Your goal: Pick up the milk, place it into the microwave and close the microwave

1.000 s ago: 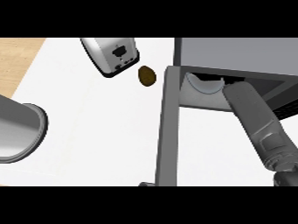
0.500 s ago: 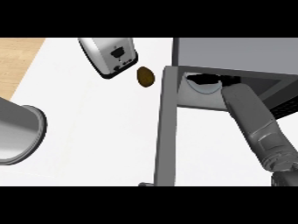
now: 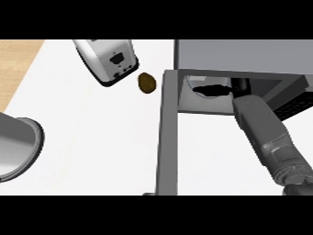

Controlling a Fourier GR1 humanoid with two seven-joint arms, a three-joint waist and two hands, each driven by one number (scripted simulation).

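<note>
One right robot hand [image 3: 211, 89] inside open microwave [image 3: 243, 59], milk hidden.

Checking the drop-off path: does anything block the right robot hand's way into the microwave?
Nothing visible does. The door stands open and the right robot hand is inside the microwave; the milk itself doesn't show.

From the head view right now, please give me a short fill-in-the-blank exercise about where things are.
1. The right hand reaches inside the ____.
2. The microwave door stands ____.
3. The small brown object lies on the counter beside the ____.
4. The toaster stands to the ____ of the microwave.

Missing words: microwave; open; toaster; left
</note>
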